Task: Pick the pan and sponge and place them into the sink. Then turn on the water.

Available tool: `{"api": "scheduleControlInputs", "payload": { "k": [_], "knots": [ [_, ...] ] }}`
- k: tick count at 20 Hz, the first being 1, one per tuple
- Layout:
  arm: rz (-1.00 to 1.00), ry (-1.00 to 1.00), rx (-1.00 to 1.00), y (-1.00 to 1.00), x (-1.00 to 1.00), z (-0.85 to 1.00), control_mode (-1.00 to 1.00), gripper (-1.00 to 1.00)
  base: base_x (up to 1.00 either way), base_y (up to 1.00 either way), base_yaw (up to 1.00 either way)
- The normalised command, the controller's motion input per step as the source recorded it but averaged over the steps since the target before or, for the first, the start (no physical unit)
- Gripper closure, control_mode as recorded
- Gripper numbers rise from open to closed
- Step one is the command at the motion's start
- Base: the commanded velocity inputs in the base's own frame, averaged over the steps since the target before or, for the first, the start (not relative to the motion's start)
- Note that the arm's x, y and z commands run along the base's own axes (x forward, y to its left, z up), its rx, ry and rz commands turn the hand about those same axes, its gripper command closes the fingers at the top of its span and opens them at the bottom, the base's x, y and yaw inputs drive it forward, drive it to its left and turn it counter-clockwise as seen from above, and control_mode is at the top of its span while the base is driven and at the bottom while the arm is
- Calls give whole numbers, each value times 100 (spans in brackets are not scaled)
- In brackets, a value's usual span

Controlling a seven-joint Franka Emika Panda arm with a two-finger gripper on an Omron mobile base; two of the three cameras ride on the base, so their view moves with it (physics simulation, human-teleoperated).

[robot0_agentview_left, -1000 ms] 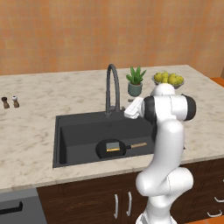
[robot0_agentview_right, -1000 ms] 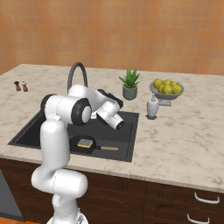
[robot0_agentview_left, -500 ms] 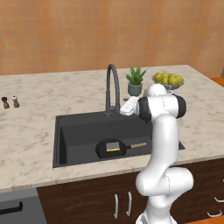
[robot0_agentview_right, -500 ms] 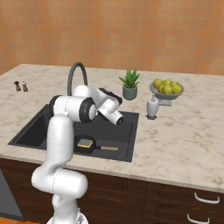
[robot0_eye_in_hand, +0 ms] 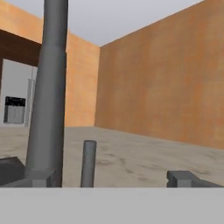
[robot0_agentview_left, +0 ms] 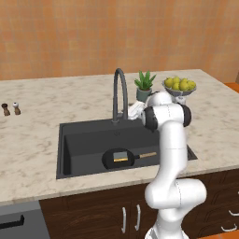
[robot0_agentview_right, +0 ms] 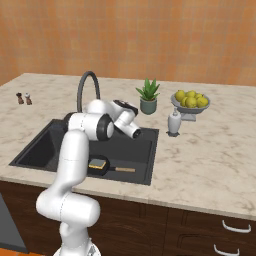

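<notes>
sitting well to the left of the sink (robot0_agentview_left: 70,140) on the marble counter (robot0_agentview_left: 37,102) are two small shakers (robot0_agentview_left: 10,108), one dark-topped and one light-topped. the sink is lying sunk in the counter, and the pan (robot0_agentview_left: 117,158) is resting on its floor toward the front, its wooden handle (robot0_agentview_left: 147,155) pointing right. the sponge (robot0_agentview_left: 121,156) is lying inside the pan. the faucet (robot0_agentview_left: 120,93) is rising from the sink's back edge; no stream is falling from it.

the gripper (robot0_agentview_left: 132,112) is hovering just right of the faucet's base, at the sink's back rim, and in the hand view its fingertips (robot0_eye_in_hand: 39,177) are standing apart with nothing between them, the faucet's thick column and a thin upright lever (robot0_eye_in_hand: 89,162) showing close ahead.

behind the sink's right corner a potted plant (robot0_agentview_left: 145,85) is standing, and further right a bowl of lemons (robot0_agentview_left: 179,86). in the right base view a small white bottle (robot0_agentview_right: 173,122) is standing just right of the sink.
</notes>
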Motion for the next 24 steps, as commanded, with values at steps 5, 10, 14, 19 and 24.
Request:
{"api": "scheduleControlInputs", "payload": {
  "k": [5, 10, 14, 19, 24],
  "knots": [
    [-1, 0, 0, 0, 41, -13, -100, -100, 0, 0, 0],
    [-2, 0, 0, 0, 37, -5, -100, -100, 0, 0, 0],
    [-3, 0, 0, 0, 35, -3, -100, -100, 0, 0, 0],
    [-8, 0, 0, -3, 27, -1, -100, 100, 0, 0, 0],
    [-16, 0, 2, -68, 4, -12, -100, 100, 0, 0, 0]
  ]
}}
